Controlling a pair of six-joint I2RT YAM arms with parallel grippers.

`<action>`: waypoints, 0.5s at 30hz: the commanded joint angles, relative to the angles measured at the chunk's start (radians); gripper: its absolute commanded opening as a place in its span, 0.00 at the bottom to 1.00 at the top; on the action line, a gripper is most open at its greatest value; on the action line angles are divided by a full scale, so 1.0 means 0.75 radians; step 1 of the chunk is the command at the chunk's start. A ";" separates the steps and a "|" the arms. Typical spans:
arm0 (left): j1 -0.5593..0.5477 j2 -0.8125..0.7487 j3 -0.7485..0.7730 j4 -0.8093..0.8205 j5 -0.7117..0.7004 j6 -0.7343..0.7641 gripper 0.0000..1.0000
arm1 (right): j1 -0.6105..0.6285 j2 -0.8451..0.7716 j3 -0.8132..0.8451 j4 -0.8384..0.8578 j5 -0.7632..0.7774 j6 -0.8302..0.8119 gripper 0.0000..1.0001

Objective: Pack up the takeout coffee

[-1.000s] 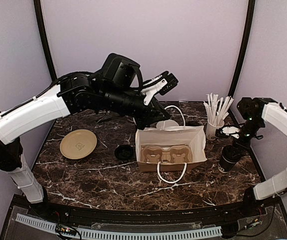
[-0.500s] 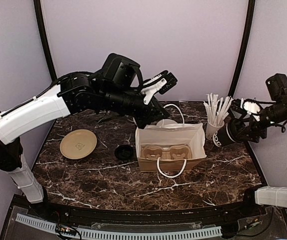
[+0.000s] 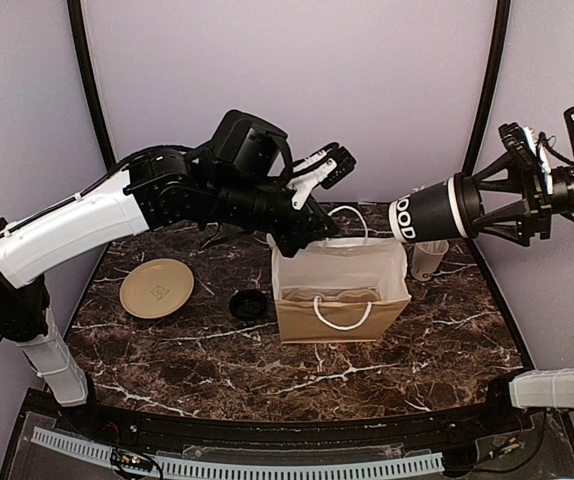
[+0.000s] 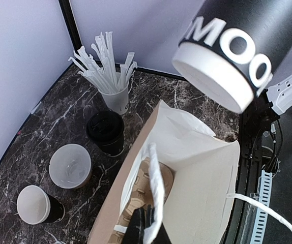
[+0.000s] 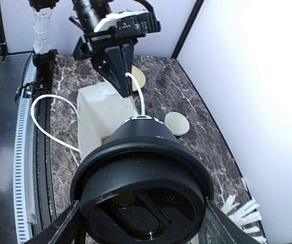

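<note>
Top external view has the right jaws (image 3: 474, 210) spread wide around the lid end of a coffee cup (image 3: 429, 213). They're holding it sideways in the air, base aimed at the paper bag (image 3: 307, 322) sitting below and to their left. The left jaws (image 3: 303, 238) are pinched shut on the bag's far handle, propping the mouth open. The paper cup looks light but squashable, and its lid could pop if it's full, so the stiff rim end seems the right grip. Room's tight: floppy bag walls, a handle (image 3: 342, 326) looping over the near edge, and the straw cup (image 3: 429, 258) just under the held cup.
</note>
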 commanded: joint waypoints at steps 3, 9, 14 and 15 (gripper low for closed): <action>-0.001 -0.038 0.057 0.018 -0.038 -0.067 0.00 | 0.120 0.054 -0.011 0.007 -0.095 -0.018 0.62; -0.001 -0.056 0.034 0.034 -0.041 -0.085 0.00 | 0.295 0.083 -0.074 0.133 0.065 0.014 0.61; -0.001 -0.039 0.055 0.016 -0.089 -0.117 0.00 | 0.471 0.147 -0.073 0.171 0.207 0.045 0.60; -0.001 -0.036 0.061 0.010 -0.096 -0.132 0.00 | 0.516 0.159 -0.075 0.191 0.260 0.062 0.59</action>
